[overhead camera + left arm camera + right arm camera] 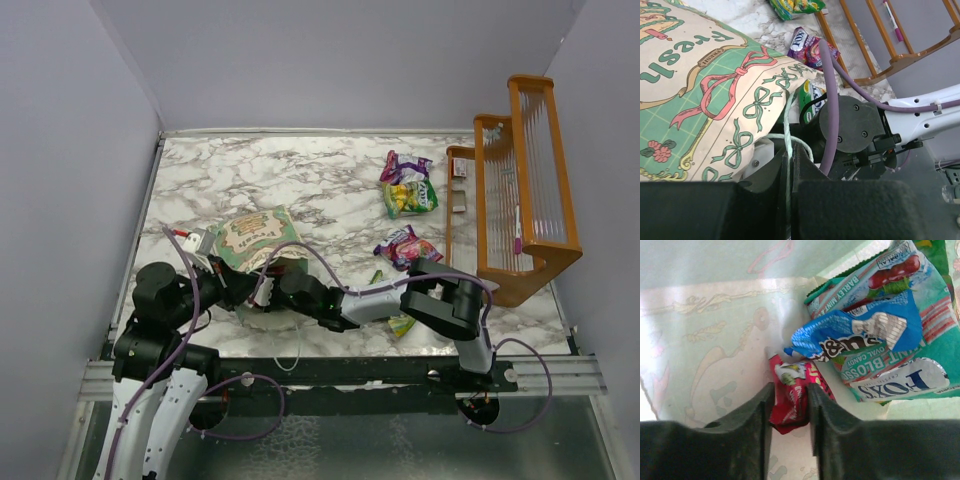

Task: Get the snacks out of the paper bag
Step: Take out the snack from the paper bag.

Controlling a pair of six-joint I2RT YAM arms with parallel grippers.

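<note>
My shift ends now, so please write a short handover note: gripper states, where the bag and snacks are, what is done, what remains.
The left gripper is shut on the string handle of the paper bag, which lies on the table.
The right gripper is inside the bag, closing on a red packet.
Done: a green-yellow packet and a pink packet lie out near the wooden rack.
Left: the red packet, a blue packet and others.
</note>
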